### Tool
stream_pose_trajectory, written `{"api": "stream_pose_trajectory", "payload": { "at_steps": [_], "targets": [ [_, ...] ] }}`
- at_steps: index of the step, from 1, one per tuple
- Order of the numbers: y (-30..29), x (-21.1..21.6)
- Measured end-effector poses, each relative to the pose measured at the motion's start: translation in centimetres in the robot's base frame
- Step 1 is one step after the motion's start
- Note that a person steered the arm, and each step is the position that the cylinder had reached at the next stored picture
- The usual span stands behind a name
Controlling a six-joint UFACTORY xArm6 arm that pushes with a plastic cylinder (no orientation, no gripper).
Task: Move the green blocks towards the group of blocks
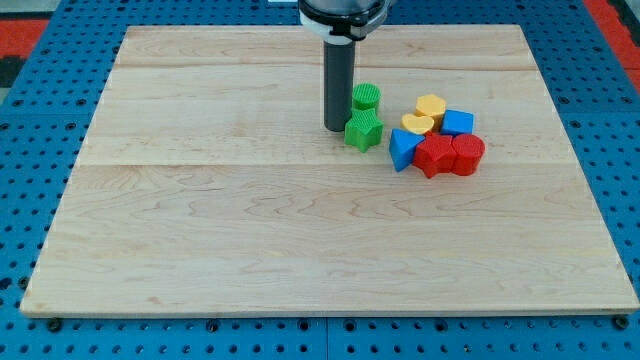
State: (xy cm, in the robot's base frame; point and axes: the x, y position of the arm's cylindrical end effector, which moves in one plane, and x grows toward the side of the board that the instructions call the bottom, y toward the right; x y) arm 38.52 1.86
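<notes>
Two green blocks lie right of the board's middle, near the view's top: a green round block [366,97] and, touching it just below, a green star block [363,130]. My tip [336,128] stands against the star block's left side. The group lies a short gap to the right: a yellow hexagon block [431,105], a yellow heart block [417,124], a blue cube [457,123], a blue triangle block [402,149], a red star block [435,156] and a red round block [467,154].
The wooden board [250,230] rests on a blue pegboard table [30,120]. The arm's dark rod comes down from the view's top edge above the green blocks.
</notes>
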Motion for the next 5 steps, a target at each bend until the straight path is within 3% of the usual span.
{"api": "stream_pose_trajectory", "payload": {
  "at_steps": [2,4,5],
  "targets": [
    [1.0,0.7],
    [-4.7,-6.3],
    [-0.4,-6.7]
  ]
}}
